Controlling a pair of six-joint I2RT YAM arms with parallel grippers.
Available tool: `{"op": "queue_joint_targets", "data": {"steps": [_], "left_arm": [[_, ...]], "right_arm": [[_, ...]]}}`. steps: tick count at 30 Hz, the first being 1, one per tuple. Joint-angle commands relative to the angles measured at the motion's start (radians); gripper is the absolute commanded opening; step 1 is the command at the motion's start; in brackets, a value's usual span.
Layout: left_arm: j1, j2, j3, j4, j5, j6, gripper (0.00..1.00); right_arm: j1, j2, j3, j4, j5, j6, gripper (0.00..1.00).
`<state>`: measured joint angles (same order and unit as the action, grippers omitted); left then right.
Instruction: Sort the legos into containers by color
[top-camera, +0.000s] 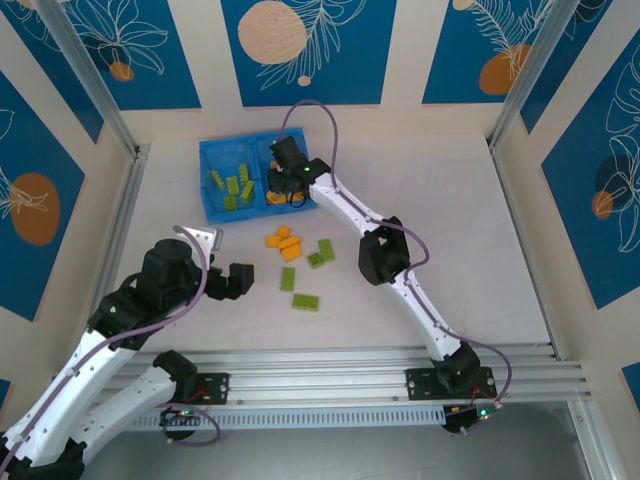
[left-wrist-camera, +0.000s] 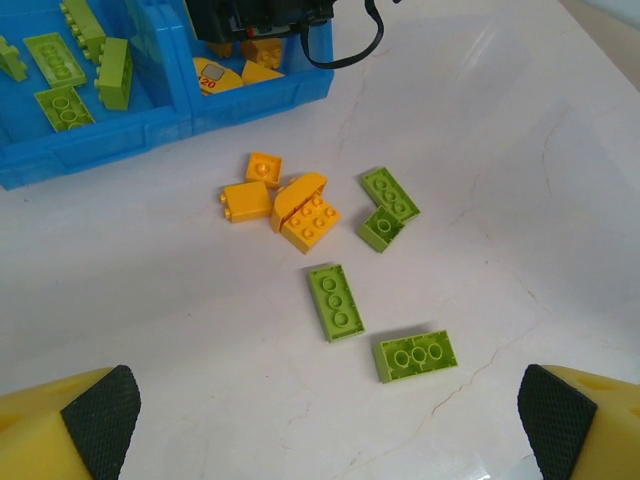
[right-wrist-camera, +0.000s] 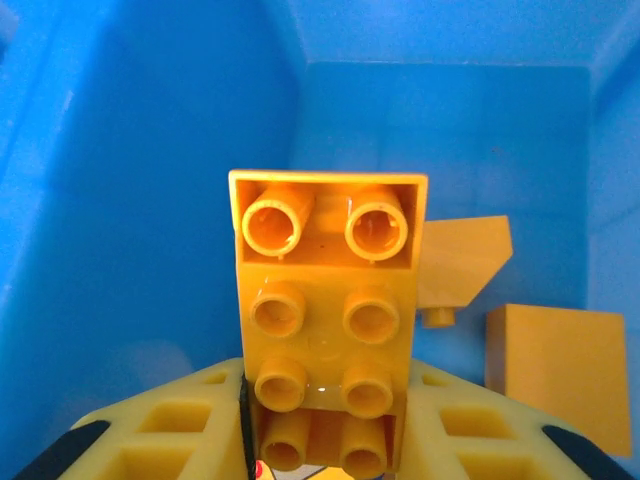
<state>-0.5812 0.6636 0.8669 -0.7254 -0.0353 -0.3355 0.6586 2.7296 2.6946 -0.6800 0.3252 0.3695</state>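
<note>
We see the right claw (right-wrist-camera: 325, 445) clamped on an orange-yellow plastic lego brick (right-wrist-camera: 325, 300) inside the right compartment of the shallow blue plastic tray (right-wrist-camera: 150, 200). The brick's long axis runs straight out from the claw toward the tray's far wall, and its glossy studded face is turned to the wrist camera. Beside it lie an orange wedge piece (right-wrist-camera: 462, 262) and an orange block (right-wrist-camera: 555, 375). The left compartment holds lime green bricks (left-wrist-camera: 60, 65). On the white bench (left-wrist-camera: 520, 150) a cluster of orange bricks (left-wrist-camera: 285, 205) sits just beside four loose green ones, hollow undersides up: a long green brick (left-wrist-camera: 335, 300) points roughly toward the tray, and a second green brick (left-wrist-camera: 415, 355) lies crosswise. The left claw (left-wrist-camera: 325, 425) hangs over the bench near them, its jaws wide apart.
</note>
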Motion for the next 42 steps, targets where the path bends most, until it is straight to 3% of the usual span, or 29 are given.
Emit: {"op": "queue_joint_targets", "data": {"steps": [1, 5, 12, 15, 19, 24, 27, 30, 34, 42], "left_arm": [[-0.007, -0.007, 0.017, -0.016, -0.005, -0.019, 1.0], [-0.006, 0.004, 0.0, 0.006, 0.012, -0.045, 1.0], [-0.006, 0.033, -0.022, 0.026, 0.026, -0.118, 1.0], [-0.007, 0.078, -0.027, 0.032, 0.047, -0.169, 1.0], [-0.008, 0.159, -0.05, 0.077, 0.108, -0.245, 1.0], [-0.031, 0.346, -0.044, 0.117, 0.17, -0.288, 1.0], [-0.085, 0.494, 0.021, 0.099, 0.125, -0.281, 1.0], [-0.126, 0.616, 0.072, 0.112, 0.05, -0.281, 1.0], [-0.13, 0.781, 0.13, 0.103, -0.038, -0.293, 0.96], [-0.13, 1.051, 0.262, 0.067, -0.045, -0.324, 0.82]], "right_arm": [[0.001, 0.005, 0.073, 0.068, -0.048, -0.035, 0.42], [0.001, -0.019, 0.084, 0.046, -0.041, -0.014, 0.54], [0.001, -0.193, 0.049, -0.071, -0.071, 0.004, 0.48], [-0.005, -0.374, -0.11, -0.118, -0.102, 0.024, 0.47], [-0.027, -0.683, -0.448, -0.106, -0.238, 0.038, 0.51], [-0.054, -1.063, -0.864, -0.116, -0.404, 0.036, 0.64], [-0.063, -1.231, -1.027, -0.201, -0.438, 0.038, 0.75], [-0.079, -1.343, -1.138, -0.306, -0.494, 0.043, 0.84], [-0.094, -1.425, -1.231, -0.414, -0.52, 0.068, 0.87], [-0.111, -1.49, -1.349, -0.396, -0.521, 0.139, 0.9]]}}
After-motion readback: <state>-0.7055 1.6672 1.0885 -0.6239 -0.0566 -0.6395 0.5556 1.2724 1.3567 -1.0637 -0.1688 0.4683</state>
